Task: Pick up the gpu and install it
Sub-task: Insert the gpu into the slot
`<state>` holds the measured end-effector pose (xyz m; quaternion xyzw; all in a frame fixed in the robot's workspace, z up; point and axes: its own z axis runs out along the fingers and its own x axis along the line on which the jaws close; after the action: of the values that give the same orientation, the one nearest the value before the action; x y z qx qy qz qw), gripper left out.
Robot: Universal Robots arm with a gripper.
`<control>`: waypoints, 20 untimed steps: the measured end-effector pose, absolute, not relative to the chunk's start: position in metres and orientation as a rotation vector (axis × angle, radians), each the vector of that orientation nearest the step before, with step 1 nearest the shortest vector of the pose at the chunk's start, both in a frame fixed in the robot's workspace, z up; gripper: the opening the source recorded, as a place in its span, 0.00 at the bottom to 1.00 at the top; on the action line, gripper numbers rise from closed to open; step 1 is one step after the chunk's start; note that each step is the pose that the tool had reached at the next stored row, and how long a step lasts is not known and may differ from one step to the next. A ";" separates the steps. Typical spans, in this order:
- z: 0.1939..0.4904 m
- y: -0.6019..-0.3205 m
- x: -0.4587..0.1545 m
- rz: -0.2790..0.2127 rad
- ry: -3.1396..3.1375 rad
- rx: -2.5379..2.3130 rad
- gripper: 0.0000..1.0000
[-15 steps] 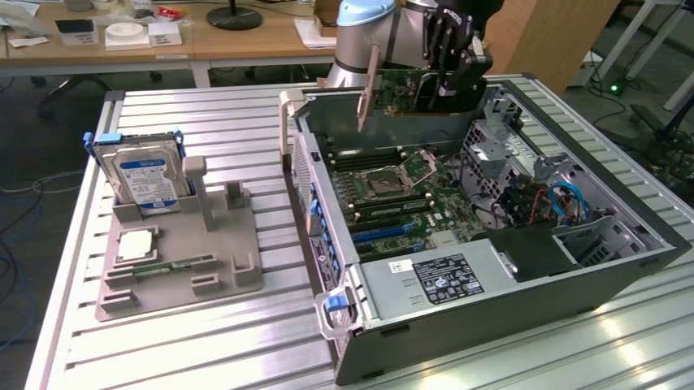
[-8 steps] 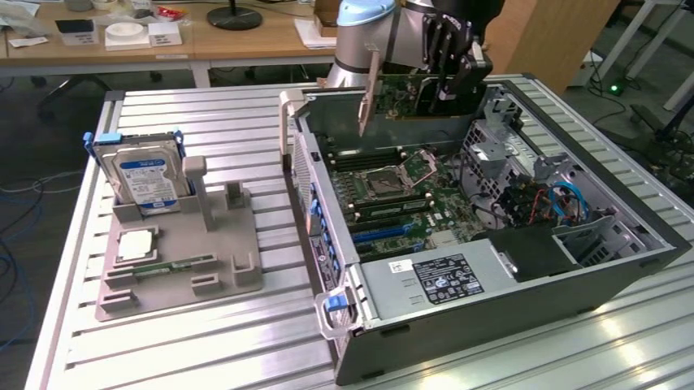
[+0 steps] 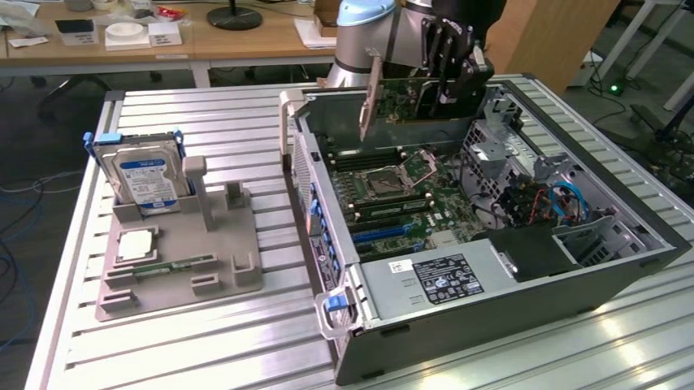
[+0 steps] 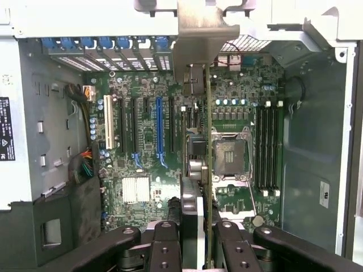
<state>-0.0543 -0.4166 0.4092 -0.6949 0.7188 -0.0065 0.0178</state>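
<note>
Exterior view, tool (image 3: 447, 91) clamped on gpu (image 3: 404, 99) over open case (image 3: 488, 325) (motherboard (image 3: 401, 203) inside), hard drive (image 3: 146, 175) upright in grey holder (image 3: 184, 280)

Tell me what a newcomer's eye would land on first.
The open computer case on the exterior view's right, its motherboard bared. Above its far end the gripper holds the gpu on edge. On the exterior view's left, a blue-labelled hard drive stands in a grey holder.

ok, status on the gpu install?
Gripper shut on gpu, card held on edge above the open case. Not seated yet, hanging over the motherboard. Nothing seen between card and board.
</note>
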 end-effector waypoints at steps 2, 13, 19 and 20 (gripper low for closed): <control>0.409 -0.417 -0.054 -0.020 2.231 -2.161 0.28; 0.404 -0.423 -0.054 -0.028 2.226 -2.158 0.28; 0.400 -0.424 -0.054 -0.033 2.224 -2.155 0.28; 0.400 -0.425 -0.054 -0.033 2.224 -2.154 0.28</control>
<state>-0.0544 -0.4246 0.3996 -0.6955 0.7181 -0.0108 0.0224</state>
